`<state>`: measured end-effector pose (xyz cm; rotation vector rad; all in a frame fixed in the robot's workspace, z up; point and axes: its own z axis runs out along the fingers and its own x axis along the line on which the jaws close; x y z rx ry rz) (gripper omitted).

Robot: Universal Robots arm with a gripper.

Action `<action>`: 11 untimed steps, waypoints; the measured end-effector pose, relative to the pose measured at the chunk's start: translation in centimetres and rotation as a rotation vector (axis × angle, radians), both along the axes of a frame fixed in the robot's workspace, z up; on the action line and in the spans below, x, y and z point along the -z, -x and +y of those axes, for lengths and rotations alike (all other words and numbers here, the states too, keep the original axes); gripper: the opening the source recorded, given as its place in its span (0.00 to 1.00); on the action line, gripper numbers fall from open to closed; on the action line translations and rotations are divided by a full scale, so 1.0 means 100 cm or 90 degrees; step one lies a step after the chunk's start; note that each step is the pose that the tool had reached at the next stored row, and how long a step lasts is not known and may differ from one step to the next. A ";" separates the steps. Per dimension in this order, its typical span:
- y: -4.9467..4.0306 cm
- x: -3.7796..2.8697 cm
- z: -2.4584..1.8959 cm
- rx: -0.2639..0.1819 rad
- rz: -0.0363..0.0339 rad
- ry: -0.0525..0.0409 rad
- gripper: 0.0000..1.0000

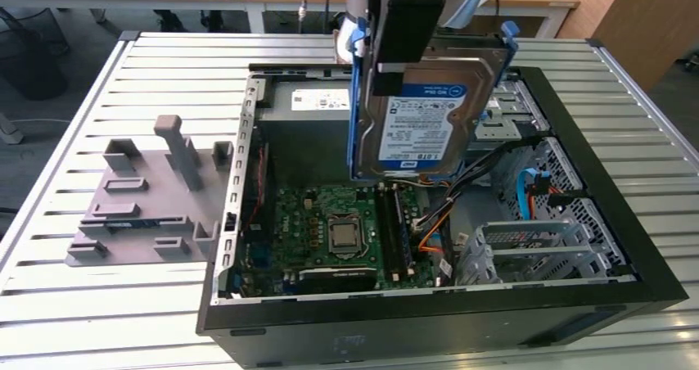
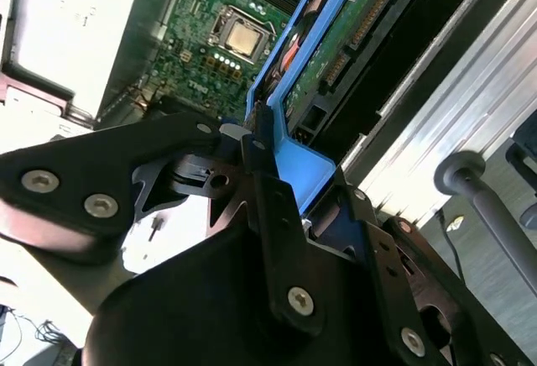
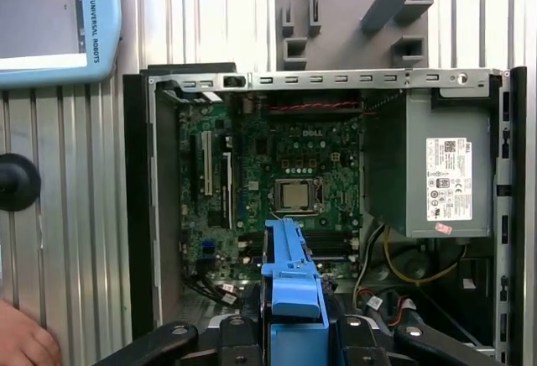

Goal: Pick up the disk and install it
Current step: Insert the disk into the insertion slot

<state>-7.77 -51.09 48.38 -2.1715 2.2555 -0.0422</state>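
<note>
One gripper (image 1: pixel 385 79): shut tight on the disk, fingers (image 2: pixel 256 152) pinching the blue frame at its upper end; nothing else held.
Disk (image 1: pixel 421 120): lifted clear, hanging in the air over the open computer case (image 1: pixel 437 325); in contact with the fingers alone.
Long axis: up and down, running straight below the gripper; label side turned toward the exterior view, green circuit side turned toward the second wrist view.
Lower end: free, pointing down into the case.
Under the disk: motherboard (image 1: pixel 333 231) and loose cables, as far as the exterior view allows a judgement; no contact with either.
Drive cage (image 1: pixel 541 243): toward the exterior view's right of the disk and lower, well apart from it.
Grey box (image 3: pixel 436 177): inside the case beside the motherboard, untouched.
Stage, as a judgement: pick-up done, disk not yet seated anywhere.
</note>
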 end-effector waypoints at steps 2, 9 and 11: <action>-0.0006 0.0008 -0.0054 0.000 0.0000 -0.0001 0.36; -0.0202 0.0024 -0.0108 0.000 -0.0001 -0.0001 0.36; -0.0251 0.0027 -0.0115 0.000 0.0000 0.0000 0.36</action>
